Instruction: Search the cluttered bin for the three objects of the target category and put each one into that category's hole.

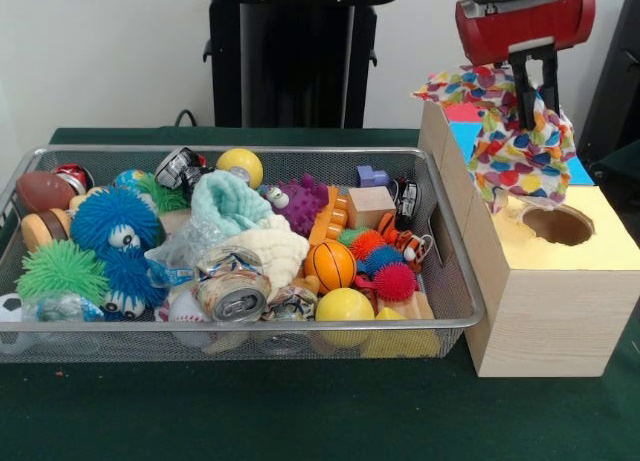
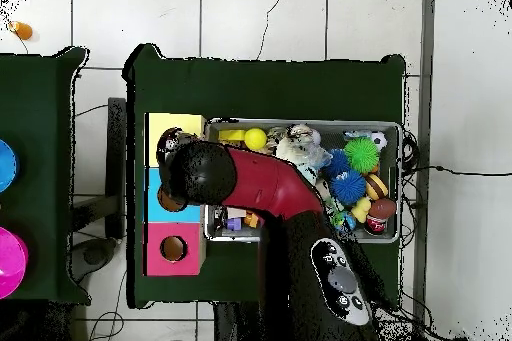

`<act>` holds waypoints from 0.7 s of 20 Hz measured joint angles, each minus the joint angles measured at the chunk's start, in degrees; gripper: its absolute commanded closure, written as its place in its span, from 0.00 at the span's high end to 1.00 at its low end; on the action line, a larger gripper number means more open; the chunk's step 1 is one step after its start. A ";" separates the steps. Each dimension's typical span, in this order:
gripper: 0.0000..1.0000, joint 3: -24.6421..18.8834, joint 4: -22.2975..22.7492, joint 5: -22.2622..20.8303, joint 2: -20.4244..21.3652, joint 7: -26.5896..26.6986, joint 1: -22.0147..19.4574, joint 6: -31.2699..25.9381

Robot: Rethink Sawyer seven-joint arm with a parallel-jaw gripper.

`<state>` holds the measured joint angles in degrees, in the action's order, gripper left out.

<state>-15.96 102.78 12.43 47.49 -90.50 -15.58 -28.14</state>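
Note:
My gripper (image 1: 534, 106) hangs at the upper right of the front view, shut on a white cloth with multicoloured spots (image 1: 512, 146). The cloth dangles over the pale wood-grain box (image 1: 560, 316), its lower edge just behind and left of the yellow-surround hole (image 1: 558, 224). The wire mesh bin (image 1: 250, 326) stands left of the box, full of toys. No other spotted cloth shows in it. In the overhead view the red arm (image 2: 255, 182) covers the gripper and the cloth, and reaches over the bin (image 2: 392, 125) to the box, where the yellow surround (image 2: 176, 125) shows.
The bin holds blue (image 1: 112, 221) and green (image 1: 60, 271) fuzzy balls, an orange ball (image 1: 330, 265), a crushed can (image 1: 230, 296), a mint cloth (image 1: 228, 203) and a cream cloth (image 1: 270, 249). Blue (image 2: 160, 207) and red (image 2: 172, 249) surrounds lie beside the yellow one. Another table (image 2: 35, 167) stands at the left.

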 measured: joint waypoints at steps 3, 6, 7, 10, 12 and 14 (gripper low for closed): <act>0.00 0.01 0.71 1.48 -0.32 0.00 -0.01 0.89; 0.00 0.00 1.97 2.90 -0.73 0.00 -0.01 2.10; 0.00 0.01 2.56 3.36 -0.86 0.00 -0.01 2.61; 0.00 0.00 3.64 4.54 -1.18 0.00 0.06 3.78; 0.00 -0.01 3.97 5.00 -1.30 0.00 0.10 4.14; 0.00 -0.02 4.49 5.57 -1.47 0.00 0.11 4.59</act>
<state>-15.97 107.27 18.00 46.02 -90.50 -15.47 -23.55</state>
